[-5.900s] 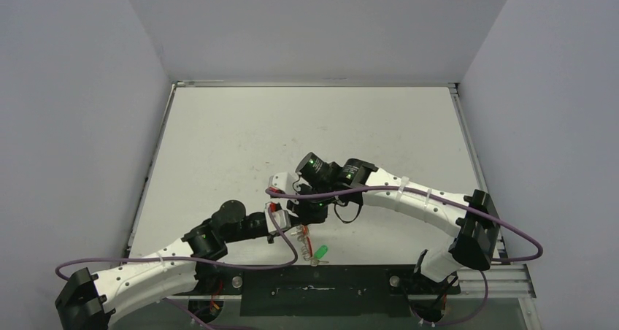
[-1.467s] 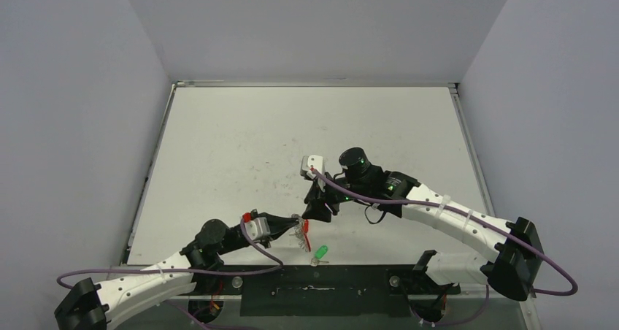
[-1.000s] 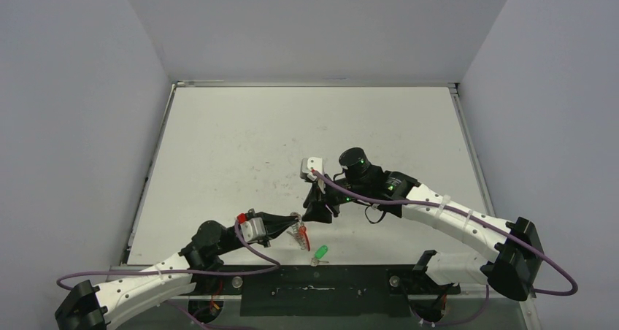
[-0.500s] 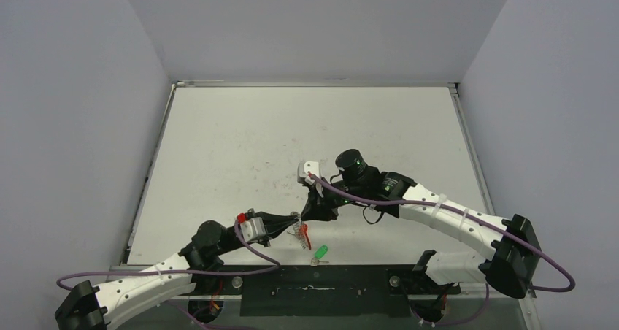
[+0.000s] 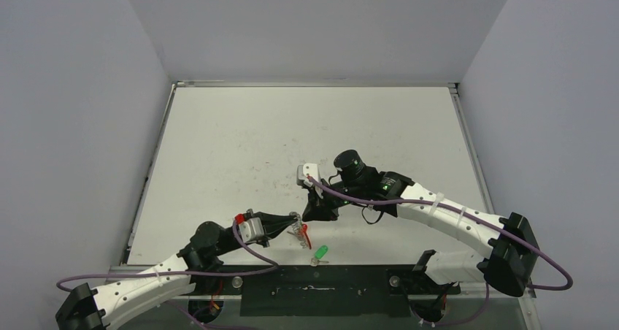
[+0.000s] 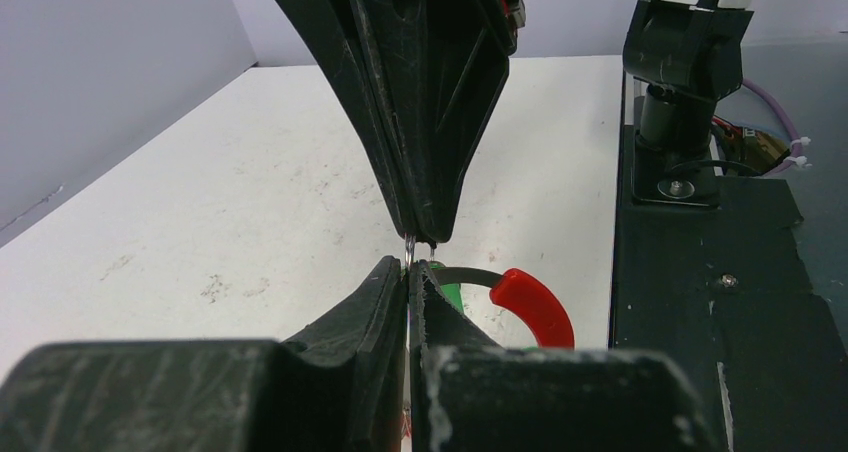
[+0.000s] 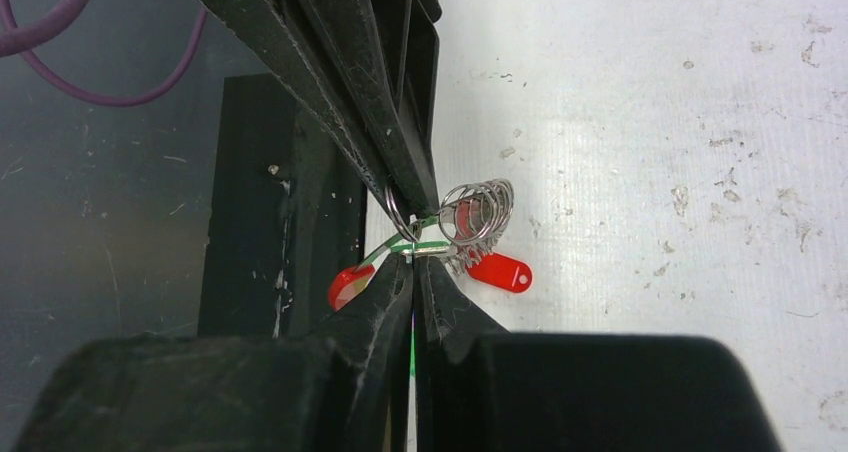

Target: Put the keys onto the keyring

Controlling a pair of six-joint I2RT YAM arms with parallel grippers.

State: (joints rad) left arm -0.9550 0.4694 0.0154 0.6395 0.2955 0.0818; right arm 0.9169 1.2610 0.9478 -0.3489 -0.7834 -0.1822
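My left gripper is shut on the keyring, a silvery loop with tight coils, a glossy red sleeve and a red tag. The jaws pinch its wire well above the table. My right gripper meets it tip to tip from the far side. It is shut on a thin green key, seen edge-on right against the ring. A second green-headed key lies loose on the table near the front edge.
The black base plate runs along the near edge, close behind the ring, with the right arm's base post on it. A purple cable hangs along the right arm. White table stretches away behind the grippers.
My right gripper has risen slightly and closed from open to shut at the ring. The left gripper has held the ring almost still.
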